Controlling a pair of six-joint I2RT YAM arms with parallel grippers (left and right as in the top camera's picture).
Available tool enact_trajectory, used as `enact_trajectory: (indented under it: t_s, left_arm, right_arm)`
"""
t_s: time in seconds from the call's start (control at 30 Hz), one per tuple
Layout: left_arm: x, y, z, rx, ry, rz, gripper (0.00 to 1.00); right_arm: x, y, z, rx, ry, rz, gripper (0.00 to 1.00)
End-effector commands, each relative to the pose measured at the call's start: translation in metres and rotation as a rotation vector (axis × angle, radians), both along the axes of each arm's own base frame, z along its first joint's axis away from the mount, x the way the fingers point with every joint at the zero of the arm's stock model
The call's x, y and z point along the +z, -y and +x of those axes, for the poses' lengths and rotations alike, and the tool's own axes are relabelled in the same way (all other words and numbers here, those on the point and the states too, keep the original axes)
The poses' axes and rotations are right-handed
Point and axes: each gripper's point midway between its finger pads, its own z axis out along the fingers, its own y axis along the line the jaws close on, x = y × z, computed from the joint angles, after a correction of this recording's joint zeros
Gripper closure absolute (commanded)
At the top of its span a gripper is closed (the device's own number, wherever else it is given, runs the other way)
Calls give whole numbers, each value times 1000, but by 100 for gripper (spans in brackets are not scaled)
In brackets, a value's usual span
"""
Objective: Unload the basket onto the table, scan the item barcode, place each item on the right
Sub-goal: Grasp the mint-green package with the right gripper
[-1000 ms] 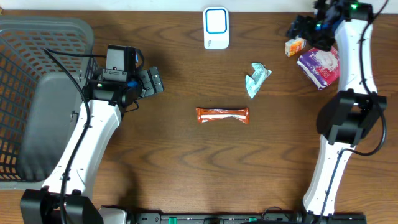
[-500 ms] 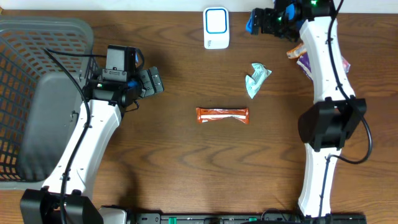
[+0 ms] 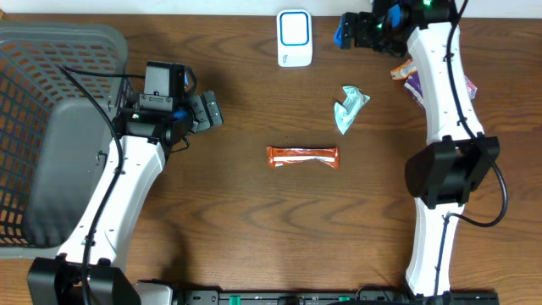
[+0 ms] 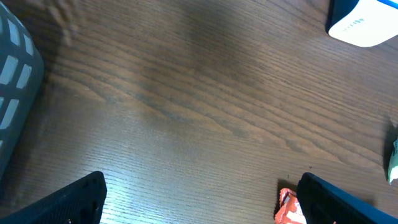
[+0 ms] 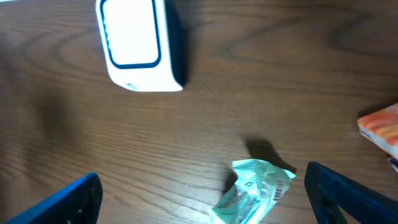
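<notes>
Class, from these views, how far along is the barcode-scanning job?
Done: nothing visibly; the orange bar and teal packet lie ungripped. In hand: nothing; left gripper and right gripper are open, empty. Left: lift an item and show its barcode to the white scanner.

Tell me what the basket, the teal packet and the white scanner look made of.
The basket looks like grey moulded plastic with a matte finish, judging by its open lattice walls. The teal packet seems to be thin glossy film, probably plastic, since it is crumpled and creased. The white scanner is likely a hard, smooth plastic shell, with rounded edges and a blue-outlined face.
</notes>
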Motion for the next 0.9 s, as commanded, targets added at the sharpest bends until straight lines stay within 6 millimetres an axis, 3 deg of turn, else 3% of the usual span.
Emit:
enact_trajectory:
  t_s: [0.0, 0.1, 0.2, 0.33, 0.6, 0.87]
  left_arm:
    - [18, -1, 5, 17, 46, -6, 2]
    - [18, -1, 5, 17, 46, -6, 2]
    - [18, -1, 5, 17, 46, -6, 2]
    - [18, -1, 5, 17, 46, -6, 2]
    - [18, -1, 5, 17, 46, -6, 2]
    - [18, -1, 5, 17, 46, -6, 2]
  right_arm:
    - [10, -21, -6, 48, 22, -6, 1]
    - [1, -23, -14, 43, -12, -64, 1]
    - [-23, -9, -32, -77, -123, -183, 1]
    - [-47, -19, -42, -54, -176, -232, 1]
    - [-92, -20, -61, -114, -189, -521, 1]
    - [-149, -17, -67, -169, -206, -529, 1]
